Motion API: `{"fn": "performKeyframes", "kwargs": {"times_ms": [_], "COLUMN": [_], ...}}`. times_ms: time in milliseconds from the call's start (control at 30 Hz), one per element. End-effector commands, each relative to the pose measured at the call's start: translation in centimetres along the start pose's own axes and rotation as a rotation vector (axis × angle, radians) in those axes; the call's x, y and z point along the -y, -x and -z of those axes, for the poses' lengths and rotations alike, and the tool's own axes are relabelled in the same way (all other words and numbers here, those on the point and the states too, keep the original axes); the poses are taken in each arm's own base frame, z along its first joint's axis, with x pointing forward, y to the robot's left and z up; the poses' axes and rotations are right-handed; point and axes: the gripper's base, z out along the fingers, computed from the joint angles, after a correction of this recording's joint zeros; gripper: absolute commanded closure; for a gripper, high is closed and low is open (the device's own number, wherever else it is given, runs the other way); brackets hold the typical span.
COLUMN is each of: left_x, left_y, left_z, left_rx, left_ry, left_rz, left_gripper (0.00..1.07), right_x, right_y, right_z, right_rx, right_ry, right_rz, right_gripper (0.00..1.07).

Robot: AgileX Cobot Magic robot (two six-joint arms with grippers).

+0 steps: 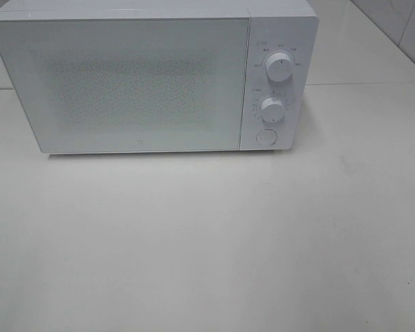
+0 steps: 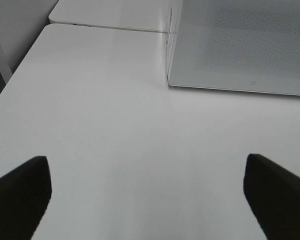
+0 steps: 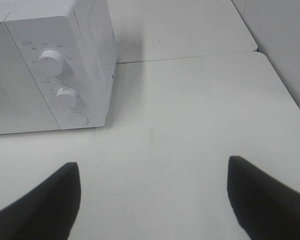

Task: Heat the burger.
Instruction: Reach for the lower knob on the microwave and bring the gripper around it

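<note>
The burger is out of view in every frame. A white microwave [image 1: 152, 76] stands at the back of the white table with its door shut. My left gripper [image 2: 147, 195] is open over bare table near the microwave's left front corner [image 2: 240, 45], holding nothing. Over the table in front of the microwave's control panel [image 3: 55, 80], my right gripper [image 3: 152, 197] is open and empty too. Neither gripper shows in the exterior high view.
The microwave has two round knobs, upper [image 1: 278, 68] and lower [image 1: 272, 108], and a round button [image 1: 265, 136] on its right side. The table [image 1: 207, 242] in front is plain white. A second table surface [image 3: 180, 25] adjoins behind, and a wall [image 3: 280, 40] stands on the right.
</note>
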Motion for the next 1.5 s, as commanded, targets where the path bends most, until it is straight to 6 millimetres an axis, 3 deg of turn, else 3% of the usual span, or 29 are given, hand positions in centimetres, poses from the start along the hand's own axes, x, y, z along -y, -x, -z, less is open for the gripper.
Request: {"fn": "performKeyframes", "kwargs": {"times_ms": [33, 333, 1000, 1267, 1500], "left_x": [0.0, 0.0, 0.0, 0.0, 0.0], "left_y": [-0.1, -0.1, -0.1, -0.1, -0.1], "left_z": [0.2, 0.2, 0.2, 0.2, 0.2], "left_rx": [0.026, 0.026, 0.026, 0.026, 0.026], "left_ry": [-0.002, -0.002, -0.002, -0.002, -0.002], "left_rz": [0.006, 0.006, 0.006, 0.006, 0.006], "left_gripper": [0.04, 0.04, 0.04, 0.04, 0.04], "right_x": [-0.2, -0.8, -2.2, -2.7, -3.0], "right_y": [0.8, 1.8, 3.4, 2.4, 0.4], "right_z": [-0.9, -4.6, -11.9, -15.7, -17.2], "right_rx": [0.020, -0.053, 0.006, -0.014, 0.055], "right_ry": [0.006, 0.015, 0.075, 0.097, 0.135], "right_rz": [-0.005, 0.009, 0.005, -0.006, -0.018], "right_gripper": [0.31, 0.31, 0.31, 0.31, 0.31]}}
